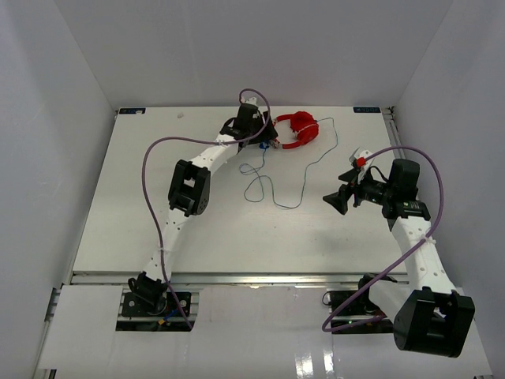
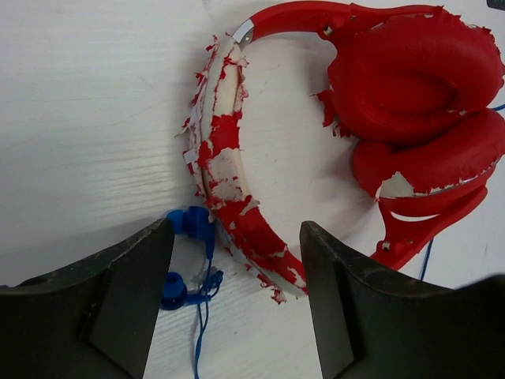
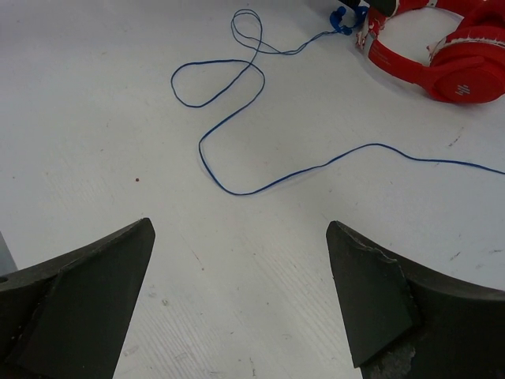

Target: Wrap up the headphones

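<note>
white table (image 1: pixel 158 229), red headphones (image 1: pixel 298 126), loose cable (image 3: pixel 260 191)

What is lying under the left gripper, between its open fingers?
The peeling red-and-white headband and a blue plug with thin blue cable, on the white table. The fingers hide what lies beneath them.

Left arm (image 1: pixel 207 159) reaching far forward, right arm (image 1: pixel 416 237) bent inward.
Left gripper (image 2: pixel 237 237) points down at the far end, fingers well apart, clamping nothing; right gripper (image 3: pixel 241 237) faces left, tilted down, fingers spread wide, empty.
</note>
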Robot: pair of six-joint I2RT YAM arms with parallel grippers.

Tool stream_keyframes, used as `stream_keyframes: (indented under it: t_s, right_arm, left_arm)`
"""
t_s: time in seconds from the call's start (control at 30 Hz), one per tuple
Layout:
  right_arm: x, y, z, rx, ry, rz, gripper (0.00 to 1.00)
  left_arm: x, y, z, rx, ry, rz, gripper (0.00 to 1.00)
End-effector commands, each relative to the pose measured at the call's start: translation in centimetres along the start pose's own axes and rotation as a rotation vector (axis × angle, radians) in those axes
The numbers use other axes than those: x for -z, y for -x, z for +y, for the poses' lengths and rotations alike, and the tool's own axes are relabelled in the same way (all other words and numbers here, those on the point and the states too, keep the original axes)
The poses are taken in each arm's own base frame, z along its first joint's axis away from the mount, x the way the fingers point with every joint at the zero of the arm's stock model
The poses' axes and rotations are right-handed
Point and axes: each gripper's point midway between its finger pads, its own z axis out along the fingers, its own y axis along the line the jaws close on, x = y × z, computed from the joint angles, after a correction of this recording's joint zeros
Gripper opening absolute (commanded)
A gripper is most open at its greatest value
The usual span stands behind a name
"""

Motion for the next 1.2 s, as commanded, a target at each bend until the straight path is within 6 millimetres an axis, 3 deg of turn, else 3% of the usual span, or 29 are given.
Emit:
stream_keyframes:
  t_s: [0.0, 0.13, 0.27, 0.4, 0.57, 0.7, 0.8, 0.9, 1.03, 1.17]
  right_arm:
    - [0.3, 1.1, 0.7, 0.025, 0.027, -0.044, 0.96]
    - [0.5, 1.3, 0.7, 0.028, 0.027, -0.051, 0.96]
    - [0.5, 1.3, 0.8, 0.029, 0.028, -0.054, 0.96]
    - [0.6, 1.3, 0.7, 0.03, 0.028, -0.056, 0.96]
    - [0.7, 1.2, 0.7, 0.026, 0.028, -0.057, 0.96]
    - [0.7, 1.1, 0.6, 0.024, 0.027, -0.058, 0.96]
    - [0.8, 1.2, 0.7, 0.026, 0.03, -0.062, 0.96]
    - [0.8, 1.2, 0.8, 0.025, 0.036, -0.065, 0.96]
    - [0.8, 1.1, 1.0, 0.023, 0.041, -0.067, 0.96]
    - [0.8, 1.0, 1.0, 0.021, 0.042, -0.066, 0.96]
  left_arm:
    - [-0.4, 2.6, -1.5, -0.096, 0.014, -0.126, 0.74]
    - [-1.5, 1.3, -0.2, -0.233, 0.112, -0.142, 0.7]
    - [-1.8, 0.4, -0.3, -0.279, 0.123, -0.133, 0.63]
    - [-1.5, 0.7, 0.0, -0.314, 0.143, -0.135, 0.56]
    - [-0.4, 0.7, 0.5, -0.352, 0.168, -0.115, 0.46]
    - [1.5, -1.7, 1.1, -0.393, 0.178, -0.022, 0.38]
    - [3.7, -4.4, 2.3, -0.421, 0.209, 0.052, 0.37]
    - [5.8, -5.0, 2.7, -0.421, 0.215, 0.048, 0.38]
    - [9.1, -3.6, 1.1, -0.382, 0.173, -0.002, 0.48]
    - [10.7, -1.9, -0.6, -0.364, 0.139, -0.033, 0.64]
